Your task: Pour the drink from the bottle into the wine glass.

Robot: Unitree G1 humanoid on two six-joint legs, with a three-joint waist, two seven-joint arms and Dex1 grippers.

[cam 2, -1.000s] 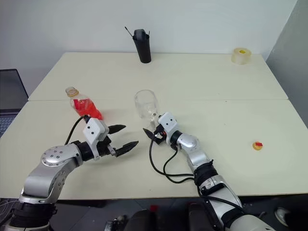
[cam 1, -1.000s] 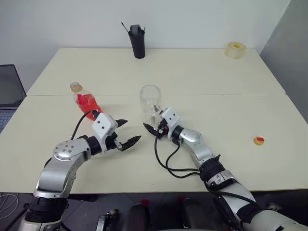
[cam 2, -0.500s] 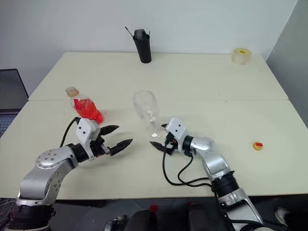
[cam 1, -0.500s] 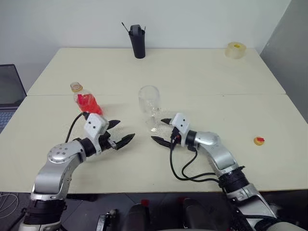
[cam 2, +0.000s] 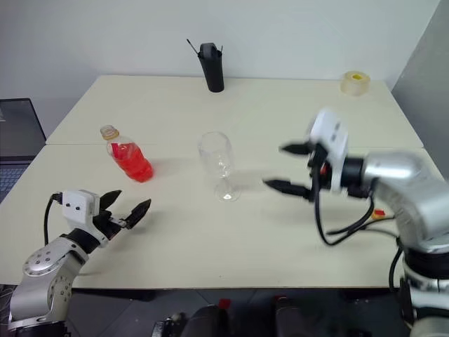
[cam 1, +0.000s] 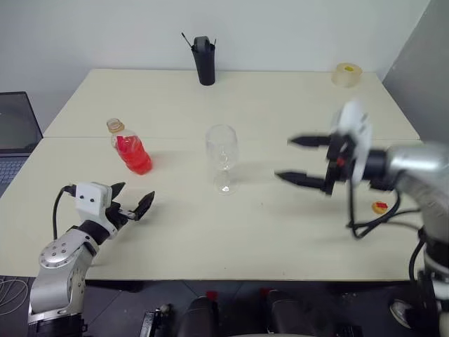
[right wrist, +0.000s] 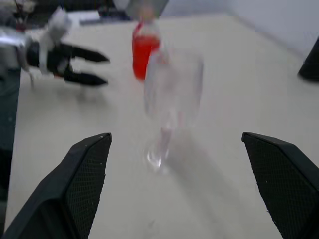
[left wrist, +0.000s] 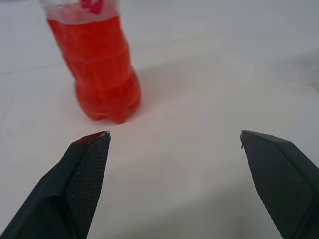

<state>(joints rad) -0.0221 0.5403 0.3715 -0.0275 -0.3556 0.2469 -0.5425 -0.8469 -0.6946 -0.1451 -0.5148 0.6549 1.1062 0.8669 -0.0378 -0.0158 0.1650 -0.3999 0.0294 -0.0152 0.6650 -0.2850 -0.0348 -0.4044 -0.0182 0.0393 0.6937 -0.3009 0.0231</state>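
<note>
Left gripper: fingers spread wide, nothing between them; it sits low over the worktop, on the robot's left of the wine glass and nearer the front edge than the glass.
Right gripper: fingers also spread wide and empty, raised above the worktop on the robot's right of the wine glass, its tips aimed toward the glass and well apart from it.
Wine glass: stands upright on its round foot near the middle of the worktop, between the two grippers; the bowl looks clear, with no red visible in it.
Bottle: upright on the worktop, on the robot's left of the wine glass and apart from it, just beyond the left gripper and untouched by it; its neck is open at the top.
Drink: bright red liquid in the lower part of the bottle.
Cap: a small yellow-and-red disc lying on the worktop far to the robot's right of the wine glass.
Black cup: at the far edge of the worktop, behind the wine glass.
Tape roll: at the far right corner, well away from the wine glass.
</note>
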